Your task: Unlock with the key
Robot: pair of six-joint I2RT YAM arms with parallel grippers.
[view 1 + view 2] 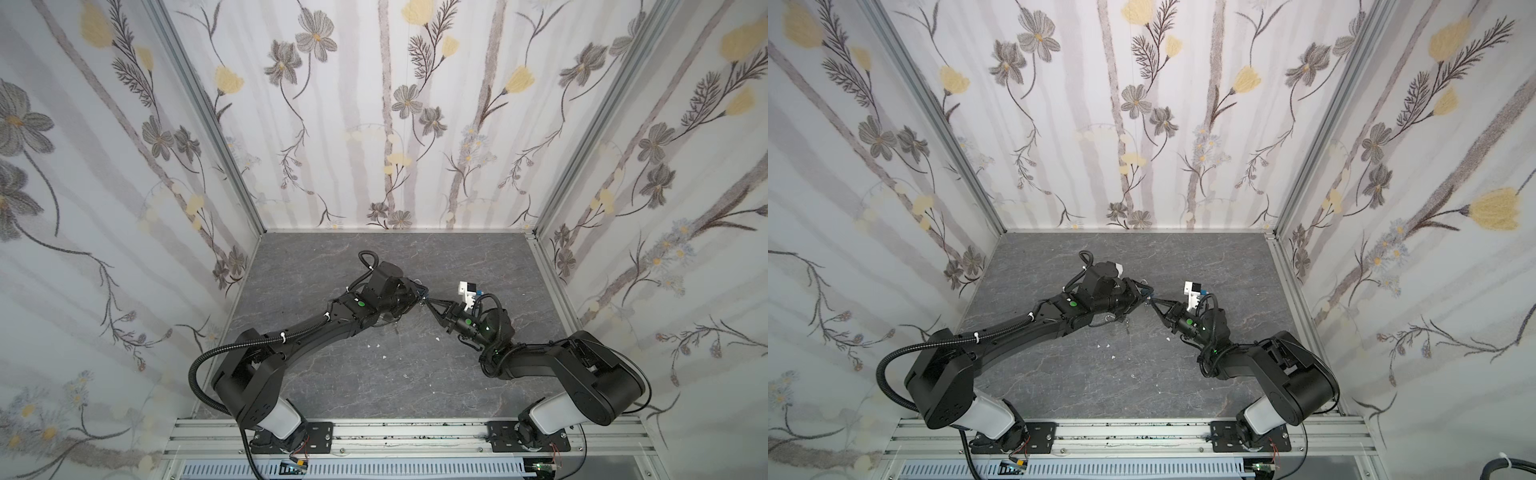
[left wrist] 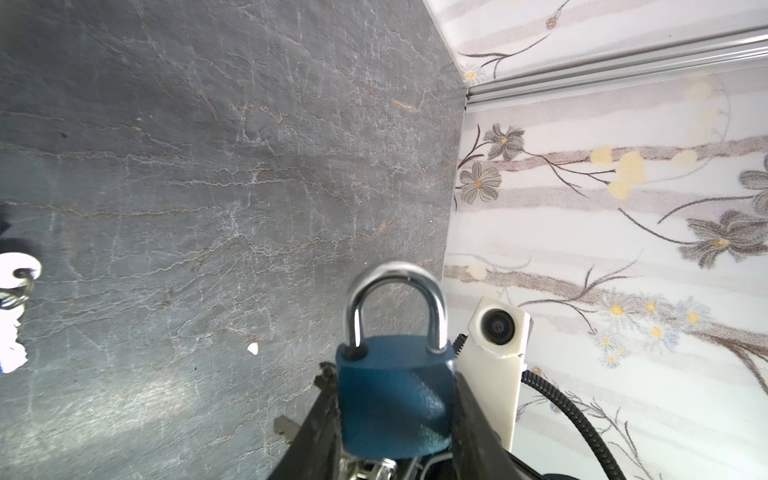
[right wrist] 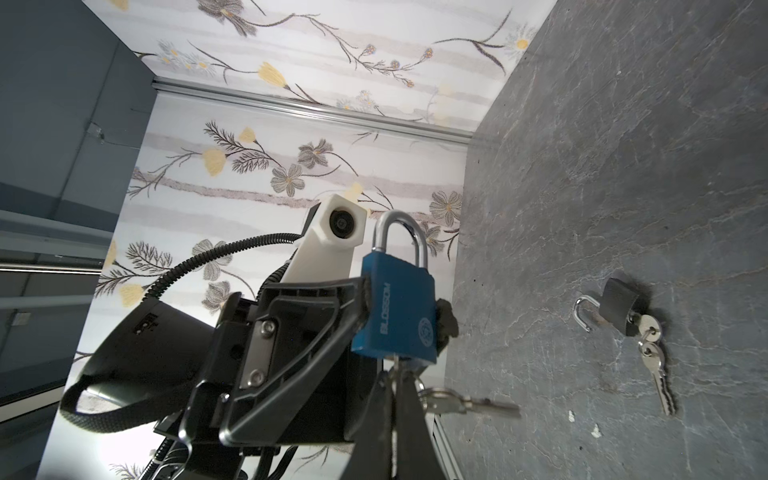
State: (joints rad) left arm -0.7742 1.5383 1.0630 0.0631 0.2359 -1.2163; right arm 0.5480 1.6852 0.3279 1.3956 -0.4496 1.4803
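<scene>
Fingers (image 3: 345,305) of the left end effector (image 3: 401,311) clamp the blue metal padlock (image 2: 392,399) above the grey stone-look table (image 3: 623,166). The right end effector (image 3: 392,376) is pinched tight on the small silver key (image 3: 395,360) in its base. A black padlock (image 3: 619,307), shackle open, lies well apart.

3 floral walls (image 1: 374,145), grey slate floor (image 1: 353,386) (veined).

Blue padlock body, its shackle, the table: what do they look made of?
Padlock body: likely metal under matte blue paint, going by the even colour and soft sheen.
Shackle: polished steel or chrome plating, judging by the mirror-like highlights.
Table: dark grey, veined like slate. Real stone or printed laminate, cannot tell.
</scene>
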